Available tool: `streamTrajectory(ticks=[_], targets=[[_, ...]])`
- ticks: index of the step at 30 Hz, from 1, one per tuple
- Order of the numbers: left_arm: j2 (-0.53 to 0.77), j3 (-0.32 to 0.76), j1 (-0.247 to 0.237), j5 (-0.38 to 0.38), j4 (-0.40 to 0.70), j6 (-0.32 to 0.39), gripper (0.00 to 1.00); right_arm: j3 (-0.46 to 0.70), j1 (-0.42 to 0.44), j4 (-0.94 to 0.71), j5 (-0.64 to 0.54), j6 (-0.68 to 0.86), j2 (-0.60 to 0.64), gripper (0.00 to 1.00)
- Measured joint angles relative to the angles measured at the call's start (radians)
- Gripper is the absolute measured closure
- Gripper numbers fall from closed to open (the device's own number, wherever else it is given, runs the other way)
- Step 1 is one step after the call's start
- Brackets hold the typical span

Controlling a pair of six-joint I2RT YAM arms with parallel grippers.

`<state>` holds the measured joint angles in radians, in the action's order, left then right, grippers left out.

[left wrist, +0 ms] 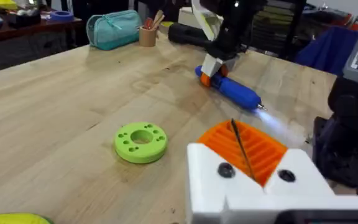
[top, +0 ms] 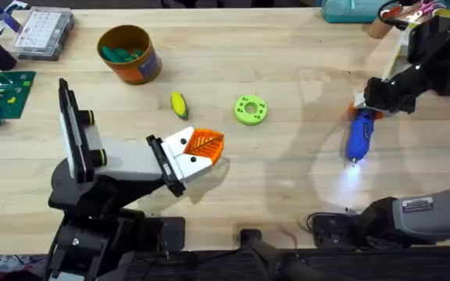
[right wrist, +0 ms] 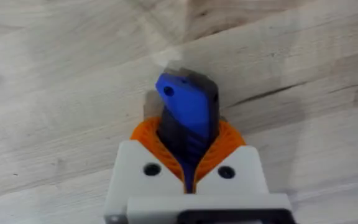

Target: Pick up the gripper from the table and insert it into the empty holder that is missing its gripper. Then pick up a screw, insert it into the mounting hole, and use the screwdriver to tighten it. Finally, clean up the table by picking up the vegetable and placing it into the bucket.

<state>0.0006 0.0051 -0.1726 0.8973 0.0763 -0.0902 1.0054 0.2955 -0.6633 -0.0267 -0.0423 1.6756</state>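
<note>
The holder (top: 92, 160) stands at the left of the table (top: 287, 62). The gripper (top: 198, 148), white with an orange leaf-veined finger, sits at its black clamp. In the left wrist view my left gripper (left wrist: 247, 149) has its orange pads pressed together, with a thin dark line between them. My right gripper (top: 366, 109) is shut on the rear of the blue screwdriver (top: 358, 134) (right wrist: 188, 112) (left wrist: 235, 91). The screwdriver's lit tip points down at the wood. The vegetable (top: 178, 104) (left wrist: 11, 218) lies near the bucket (top: 129, 53). Any screw is out of view.
A lime-green ring disc (top: 250, 109) (left wrist: 140, 142) lies mid-table. A clear parts box (top: 44, 31) and a green board (top: 2, 90) sit at the far left. A teal pouch (left wrist: 114, 28) and a cup of tools (top: 385, 19) stand at the far right edge.
</note>
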Motion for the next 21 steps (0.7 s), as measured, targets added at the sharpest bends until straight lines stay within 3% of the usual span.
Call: streamTrajectory(ticks=[13, 21], targets=[[0.0, 0.0, 0.0, 0.0, 0.0, 0.0, 0.984, 0.001, -0.003, -0.038, 0.032, 0.014, -0.028, 0.974], [0.0, 0.0, 0.0, 0.002, 0.001, 0.0, 0.984, 0.071, -0.005, -0.107, 0.051, 0.016, -0.171, 0.974]])
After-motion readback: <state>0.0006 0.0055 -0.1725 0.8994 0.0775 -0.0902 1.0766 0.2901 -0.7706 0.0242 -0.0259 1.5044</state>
